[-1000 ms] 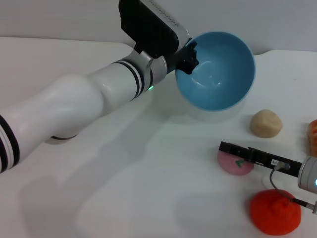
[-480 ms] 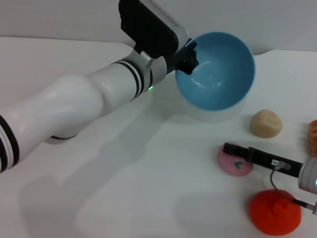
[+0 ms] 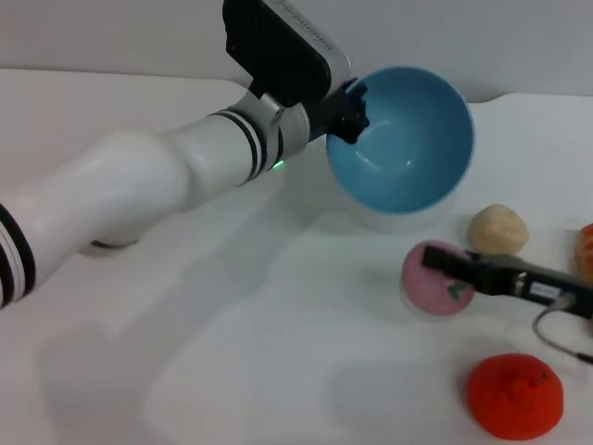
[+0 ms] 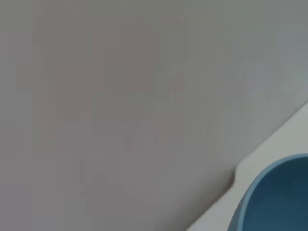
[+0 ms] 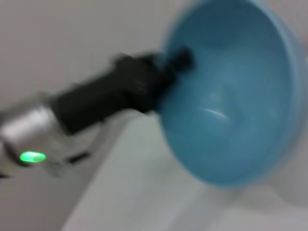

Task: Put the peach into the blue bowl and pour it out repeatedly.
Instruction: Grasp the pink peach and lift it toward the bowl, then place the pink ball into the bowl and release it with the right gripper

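white table (image 3: 232, 352): right claw (image 3: 435, 261) has lifted peach (image 3: 434, 278).

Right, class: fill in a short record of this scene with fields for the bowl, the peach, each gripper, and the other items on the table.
blue bowl: tipped on its side, empty, opening facing the peach
left gripper: clamped on the bowl's rim, holding it above the table
peach: pink, lifted just off the white table, in front of the bowl
right gripper: shut on the peach, reaching in from the right
other items: beige ball beside the peach; orange-red fruit nearer the camera
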`<state>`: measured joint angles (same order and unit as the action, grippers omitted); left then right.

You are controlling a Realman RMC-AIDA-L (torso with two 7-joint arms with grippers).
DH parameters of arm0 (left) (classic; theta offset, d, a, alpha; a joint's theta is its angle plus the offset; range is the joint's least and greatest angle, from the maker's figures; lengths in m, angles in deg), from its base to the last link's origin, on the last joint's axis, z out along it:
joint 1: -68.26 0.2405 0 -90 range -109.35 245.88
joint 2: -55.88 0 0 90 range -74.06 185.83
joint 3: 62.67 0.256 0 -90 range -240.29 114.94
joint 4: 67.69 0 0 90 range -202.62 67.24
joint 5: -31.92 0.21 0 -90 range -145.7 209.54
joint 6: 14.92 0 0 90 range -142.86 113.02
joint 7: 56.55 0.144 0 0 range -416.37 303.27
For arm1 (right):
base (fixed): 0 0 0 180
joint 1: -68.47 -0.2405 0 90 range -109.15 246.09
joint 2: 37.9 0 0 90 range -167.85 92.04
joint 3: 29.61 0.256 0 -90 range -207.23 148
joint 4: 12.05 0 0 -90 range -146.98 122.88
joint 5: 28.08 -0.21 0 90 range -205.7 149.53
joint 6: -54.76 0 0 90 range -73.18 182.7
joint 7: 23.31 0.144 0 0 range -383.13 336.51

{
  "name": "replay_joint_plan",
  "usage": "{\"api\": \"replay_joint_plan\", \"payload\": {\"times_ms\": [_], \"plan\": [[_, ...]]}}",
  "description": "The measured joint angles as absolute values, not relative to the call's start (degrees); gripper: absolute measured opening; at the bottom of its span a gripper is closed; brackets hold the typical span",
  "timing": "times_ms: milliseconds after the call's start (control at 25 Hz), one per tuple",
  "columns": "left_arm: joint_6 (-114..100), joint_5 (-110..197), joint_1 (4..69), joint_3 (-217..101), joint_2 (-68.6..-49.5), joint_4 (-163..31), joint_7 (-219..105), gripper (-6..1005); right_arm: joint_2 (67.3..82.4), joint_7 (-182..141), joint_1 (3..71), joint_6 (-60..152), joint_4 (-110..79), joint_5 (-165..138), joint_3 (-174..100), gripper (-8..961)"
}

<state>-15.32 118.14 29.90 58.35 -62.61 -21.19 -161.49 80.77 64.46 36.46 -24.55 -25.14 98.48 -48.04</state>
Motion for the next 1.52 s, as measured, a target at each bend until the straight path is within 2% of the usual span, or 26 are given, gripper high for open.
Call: {"api": "replay_joint_plan", "payload": {"times_ms": [240,520,640,1080,1520], "plan": [[0.5,119.9,25.8,48.5,-62.16,-27.8,-166.5,-2,80.58,62.1,38.9,-42.5,-39.3,94.8,-49.0,124],[11.7,132.2,21.3,48.2,-62.2,-31.4,-178.8,-1,80.57,66.8,42.3,-45.5,-50.3,87.8,-49.0,77],[15.9,139.0,21.0,48.2,-62.46,-29.3,-185.3,-1,80.6,67.1,42.2,-43.4,-49.8,87.7,-49.5,52],[17.9,139.3,21.2,48.6,-62.68,-27.1,-185.2,-2,80.69,66.2,39.4,-30.6,-40.8,88.0,-56.3,61],[17.9,139.4,21.6,48.7,-62.72,-27.1,-185.3,-2,80.81,64.5,39.2,-29.1,-39.9,87.5,-56.5,279]]}}
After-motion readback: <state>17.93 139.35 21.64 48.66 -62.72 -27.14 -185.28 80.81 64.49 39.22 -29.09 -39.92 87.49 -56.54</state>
